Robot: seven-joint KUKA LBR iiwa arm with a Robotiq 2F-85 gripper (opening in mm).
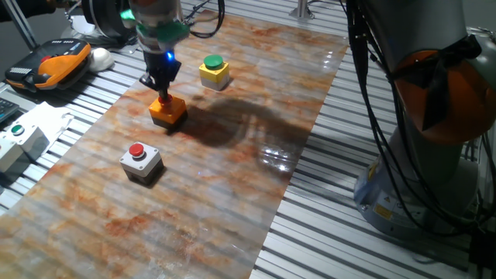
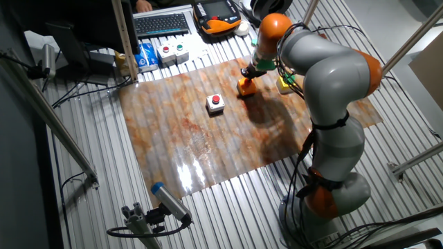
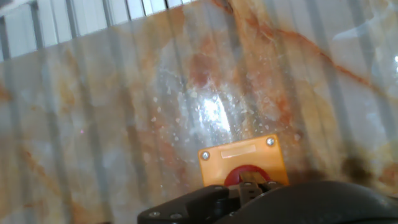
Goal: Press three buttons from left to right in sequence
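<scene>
Hand view: claw (image 3: 249,183) tips together on orange button's (image 1: 167,109) red cap directly below; off-centre push may skid box across desk (image 1: 232,178).

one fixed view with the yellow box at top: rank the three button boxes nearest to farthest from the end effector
1. Orange cube box with red cap, directly under the end effector, whose tip is on it.
2. Yellow cube box with green cap, beyond it, up and right.
3. Grey cube box with red cap, toward the camera, lower left.

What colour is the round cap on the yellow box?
Green, on the yellow cube box's round cap; clearest in one fixed view.
</scene>
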